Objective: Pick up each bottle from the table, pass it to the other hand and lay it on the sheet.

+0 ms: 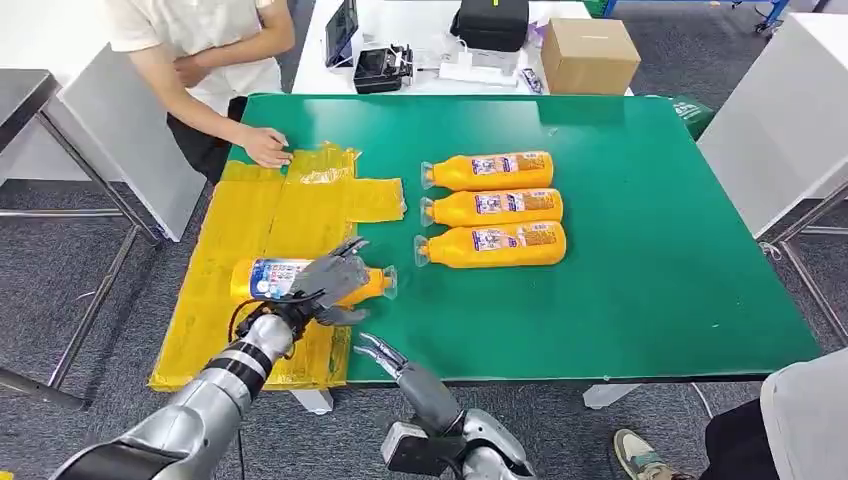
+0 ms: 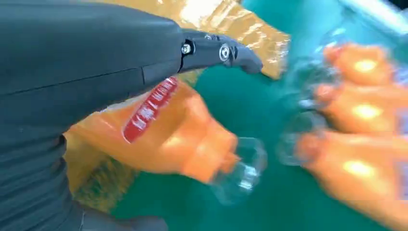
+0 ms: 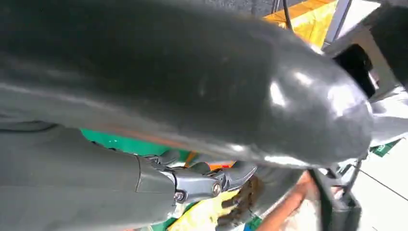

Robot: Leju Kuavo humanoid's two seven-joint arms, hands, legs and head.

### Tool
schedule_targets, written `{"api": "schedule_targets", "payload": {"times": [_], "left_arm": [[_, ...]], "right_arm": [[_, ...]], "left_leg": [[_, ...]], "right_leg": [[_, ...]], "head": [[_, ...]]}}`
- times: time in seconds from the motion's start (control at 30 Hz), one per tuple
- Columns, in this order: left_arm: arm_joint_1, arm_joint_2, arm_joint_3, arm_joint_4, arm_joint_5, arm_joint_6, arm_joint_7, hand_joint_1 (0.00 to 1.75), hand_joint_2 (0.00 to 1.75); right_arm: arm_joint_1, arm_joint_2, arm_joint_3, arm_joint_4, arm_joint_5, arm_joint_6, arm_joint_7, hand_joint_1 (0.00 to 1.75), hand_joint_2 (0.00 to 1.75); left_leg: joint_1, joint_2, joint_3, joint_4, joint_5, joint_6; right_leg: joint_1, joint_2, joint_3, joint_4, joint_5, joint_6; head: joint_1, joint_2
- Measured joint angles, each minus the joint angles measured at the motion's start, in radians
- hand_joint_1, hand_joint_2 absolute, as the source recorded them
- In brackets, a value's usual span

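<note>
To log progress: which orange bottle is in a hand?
The orange bottle over the yellow sheet, gripped by the left hand; three others lie untouched.

Silver arms, dark grey hands

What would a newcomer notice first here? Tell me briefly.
The left robot hand grips an orange bottle over the yellow sheet at the green table's left side. Three more bottles lie in a row mid-table, and a person's hand rests on the sheet's far edge.

Four orange bottles (image 1: 497, 207), one yellow sheet (image 1: 270, 220), one cardboard box (image 1: 588, 55).
</note>
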Motion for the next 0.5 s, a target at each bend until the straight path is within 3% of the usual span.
{"api": "schedule_targets", "payload": {"times": [0.17,0.3,0.5], "left_arm": [[0.147,0.005,0.0,-0.264,0.28,0.012,-0.045,0.0,1.75],[0.227,0.014,-0.012,-0.443,0.304,0.123,-0.051,0.0,1.75],[0.318,0.011,-0.013,-0.624,0.403,0.129,-0.053,0.0,1.75]], "right_arm": [[0.017,-0.012,0.0,0.0,0.007,-0.028,-0.008,0.0,0.0],[0.028,-0.022,-0.003,-0.011,0.02,-0.045,-0.006,0.0,0.0],[0.031,-0.054,-0.021,-0.032,0.061,-0.072,0.034,0.0,0.0]], "left_leg": [[0.0,0.001,-0.004,0.0,0.0,0.0],[0.0,0.0,-0.005,0.0,0.0,0.0],[0.0,0.0,-0.006,0.0,0.0,0.0]], "right_leg": [[0.0,0.0,-0.004,0.0,0.0,0.0],[0.0,0.0,-0.005,0.0,0.0,0.0],[0.0,0.0,-0.006,0.0,0.0,0.0]], "head": [[0.0,0.0],[0.0,0.0],[0.0,0.0]]}}
